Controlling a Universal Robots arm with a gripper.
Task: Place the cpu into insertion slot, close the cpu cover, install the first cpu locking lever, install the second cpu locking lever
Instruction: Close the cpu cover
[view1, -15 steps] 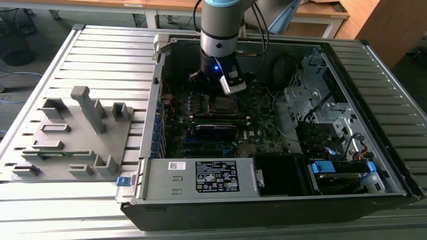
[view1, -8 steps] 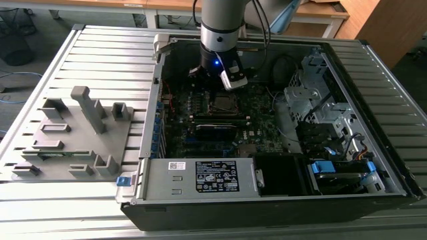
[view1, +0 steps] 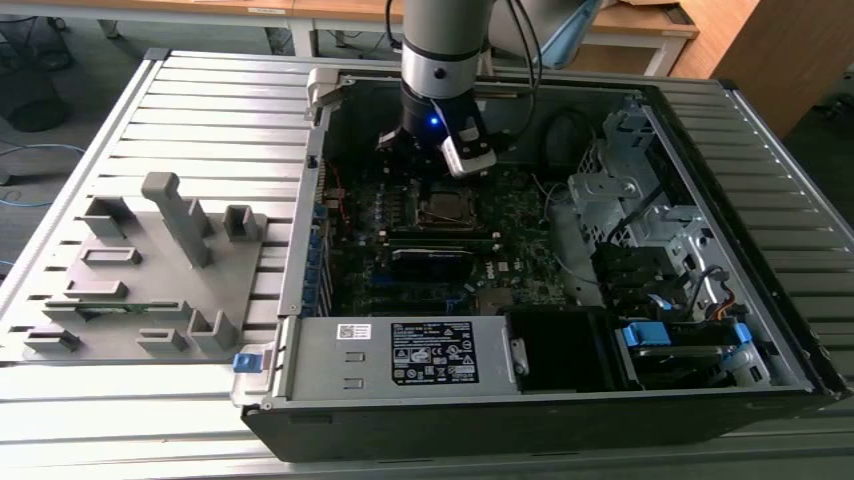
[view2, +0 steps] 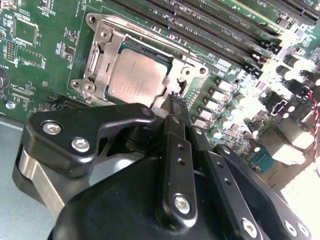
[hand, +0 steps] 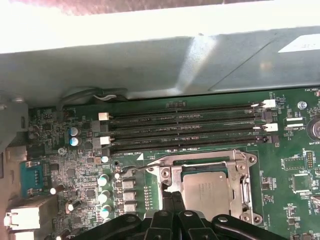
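The cpu (view2: 135, 77) lies flat in the insertion slot (view1: 447, 207) on the green board, its dull grey top showing in both wrist views (hand: 207, 192). The silvery cpu cover (view2: 97, 60) lies down around it as a frame (hand: 241, 175). My gripper (view2: 172, 102) is shut, its black fingertips pressed together at the socket's edge beside the cpu. In the first wrist view the fingers (hand: 170, 197) rise at the socket's corner, where a thin metal lever rod (hand: 149, 166) runs off sideways. The arm (view1: 441, 80) stands upright inside the open case.
Long black memory slots (hand: 185, 130) run beside the socket. A grey box with a white label (view1: 427, 350) sits at the case's near wall. Drive bays and blue clips (view1: 654, 335) are on the exterior view's right. A grey fixture tray (view1: 147, 260) lies outside the case.
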